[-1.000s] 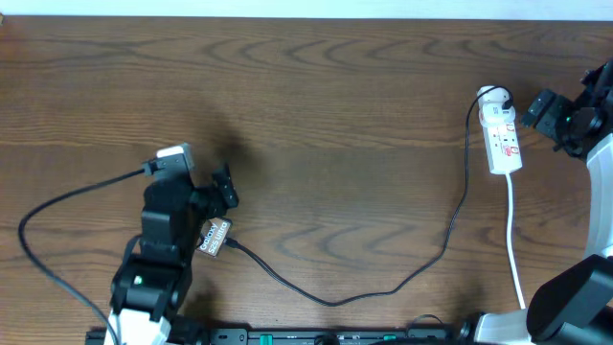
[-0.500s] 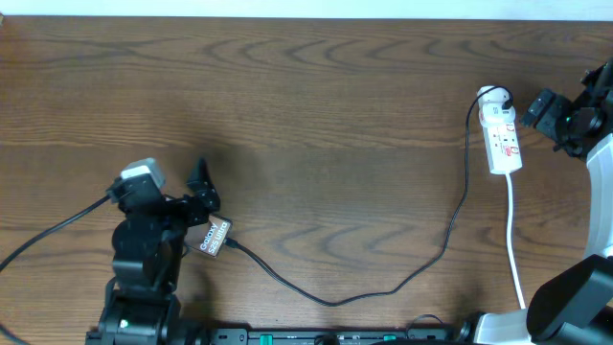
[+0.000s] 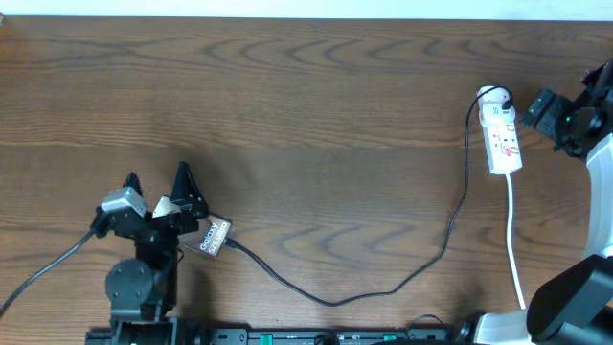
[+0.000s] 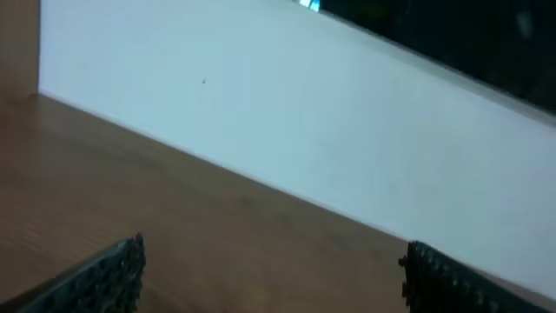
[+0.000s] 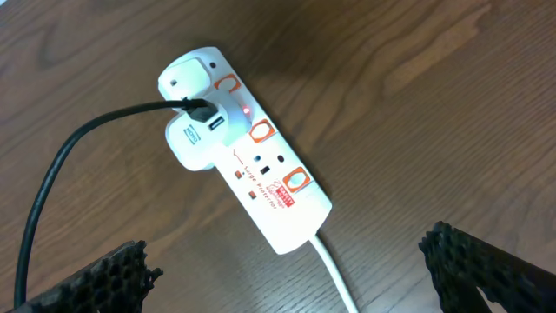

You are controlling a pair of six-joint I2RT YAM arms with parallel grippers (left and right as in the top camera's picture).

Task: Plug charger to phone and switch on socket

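Note:
The phone [image 3: 214, 237] lies flat at the table's front left, small and dark with pale lettering on it. The charger cable [image 3: 335, 301] runs from the phone's right end in a long loop up to the socket [image 3: 503, 134]. I cannot tell if its tip is seated in the phone. My left gripper [image 3: 156, 179] is open and empty just left of the phone; its wrist view [image 4: 271, 252] shows only table and wall. My right gripper [image 3: 536, 109] is open and empty just right of the socket [image 5: 252, 165], hovering above it [image 5: 287, 252]. A small red light [image 5: 247, 110] glows on the socket.
The socket's white cord [image 3: 514, 249] runs to the front right edge and also shows in the right wrist view [image 5: 334, 269]. The black cable [image 5: 87, 148] enters a white adapter [image 5: 195, 130] on the socket. A white wall [image 4: 287, 113] bounds the table's far edge.
My left arm has drawn back to the front left, away from the phone, and tilted its open gripper up. The phone, cable, socket and right arm have not moved.

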